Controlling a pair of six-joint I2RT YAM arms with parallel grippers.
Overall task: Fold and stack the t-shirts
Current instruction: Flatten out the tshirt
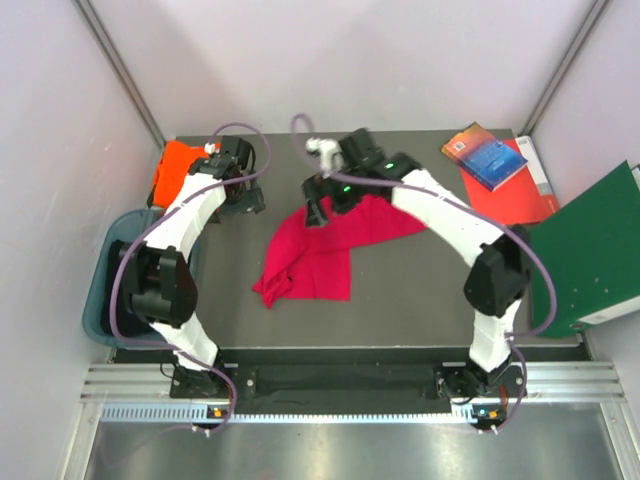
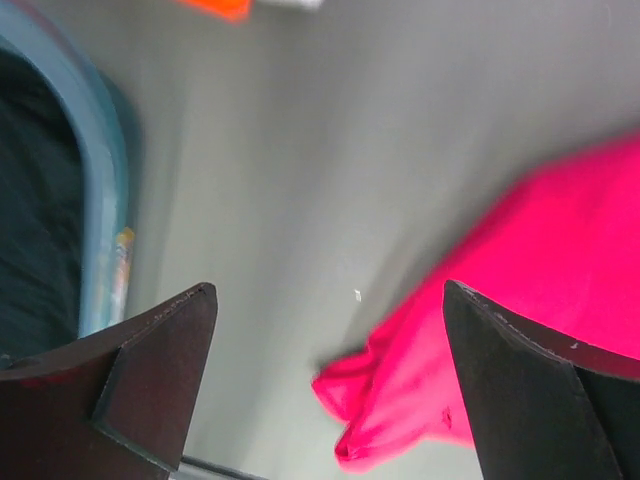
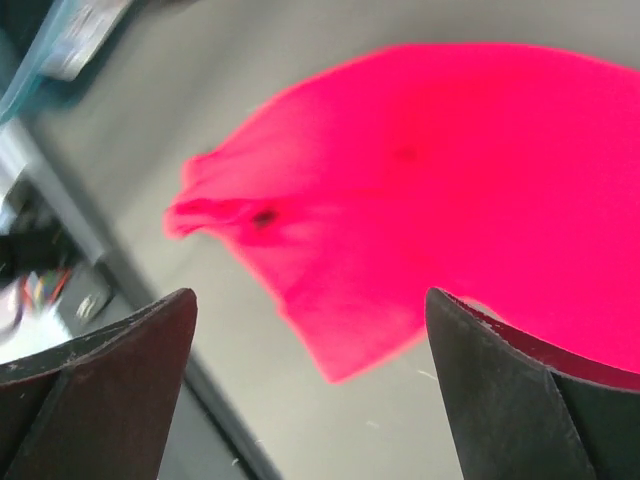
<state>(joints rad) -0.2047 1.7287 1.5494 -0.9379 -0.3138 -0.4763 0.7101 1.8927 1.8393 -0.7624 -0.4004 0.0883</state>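
The crimson t-shirt (image 1: 320, 255) lies crumpled on the table (image 1: 410, 295), the orange t-shirt (image 1: 175, 168) at far left. The left gripper (image 2: 328, 290) and right gripper (image 3: 310, 295) are spread wide, holding nothing.

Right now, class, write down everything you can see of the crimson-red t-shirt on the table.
The crimson-red t-shirt is soft, plain cloth. It lies crumpled and partly doubled over near the middle of the grey table, not neatly folded. One part stretches toward the right arm, and another bunches toward the near left. The right gripper hangs open over its far edge, gripping nothing. The left gripper, also open, is off to its side.
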